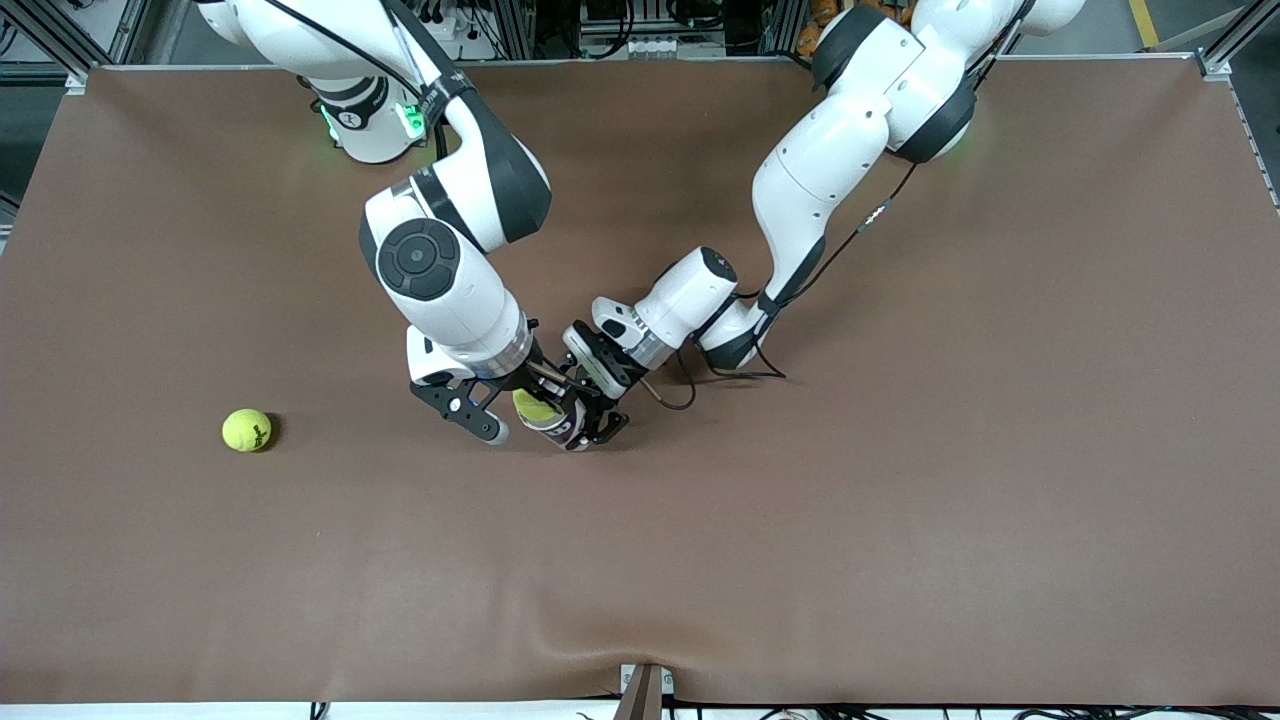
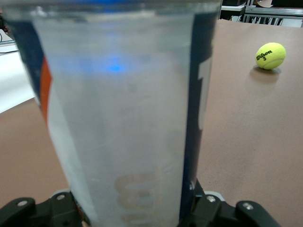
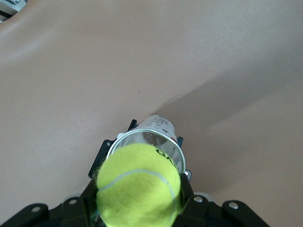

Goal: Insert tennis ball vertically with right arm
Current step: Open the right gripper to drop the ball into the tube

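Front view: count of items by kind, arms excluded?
Tennis balls: 2, one in the right gripper over the can's mouth, one loose on the table toward the right arm's end
Ball cans: 1, clear tube clamped upright in the left gripper
Total: 3

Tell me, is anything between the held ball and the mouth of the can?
Nothing visible. The right gripper holds the tennis ball right over the open mouth of the can, which the left gripper holds upright.
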